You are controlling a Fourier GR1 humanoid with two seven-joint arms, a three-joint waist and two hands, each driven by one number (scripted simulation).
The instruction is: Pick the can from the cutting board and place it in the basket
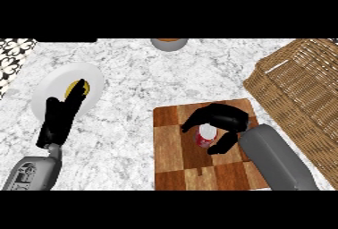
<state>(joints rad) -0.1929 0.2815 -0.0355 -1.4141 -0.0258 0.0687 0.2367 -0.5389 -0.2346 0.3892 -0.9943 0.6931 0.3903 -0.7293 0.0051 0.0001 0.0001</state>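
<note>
Nearest the front edge of the table (125, 147) sits 1 cutting board (173, 156), made of light & dark wood squares, a bit to the right of the middle. The right hand (221, 120) comes in over it from the front-right corner, & its fingers curl down round the can (205, 135), w/ the thumb on one side & fingers on the other. So that hand is still open round the can, which is red w/ a pale top. The can is still standing on the board. I think the hand wraps it from above so the can stays upright when it goes up. There is 1 can, & it is on the middle of the board, not in the basket yet. The left hand (63, 114) is over at the left side of the table, fingers straight & holding nothing; it is resting, prob. to keep out of the way. Behind it is 1 white plate (59, 85) w/ 1 yellow thing (74, 87) on it, partly hidden by the fingers, so I can't say what it is. At the right edge, just beside the board, is 1 big woven basket (297, 89), open at the top & close by, so the carry looks short. At the back edge is 1 small round bowl or cup (169, 43), cut off by the view.
</note>
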